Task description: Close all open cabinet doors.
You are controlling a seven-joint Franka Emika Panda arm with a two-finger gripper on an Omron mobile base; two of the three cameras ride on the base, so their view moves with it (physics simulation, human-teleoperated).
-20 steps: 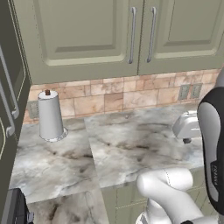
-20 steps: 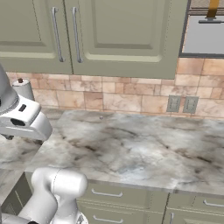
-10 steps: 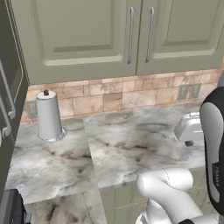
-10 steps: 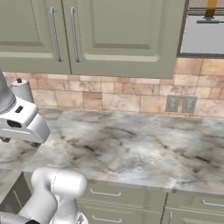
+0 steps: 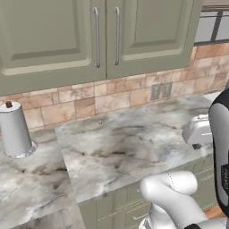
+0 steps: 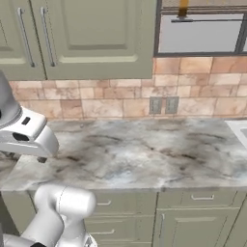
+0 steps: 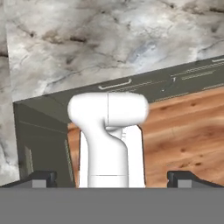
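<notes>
Sage-green cabinet doors are sitting flush and shut above the marbled bench, up and ahead of the tool, which is hanging low and pointing down over the bench edge toward the wooden floor. Compared with a second ago, the whole scene is sliding sideways: the base is turning to the right on the spot, the paper towel roll is drifting to the far edge and a grey-framed window is coming into sight. No open door is showing here, so the robot is probably turning in search of one. The tool's fingertips are standing wide apart, holding nothing.
</notes>
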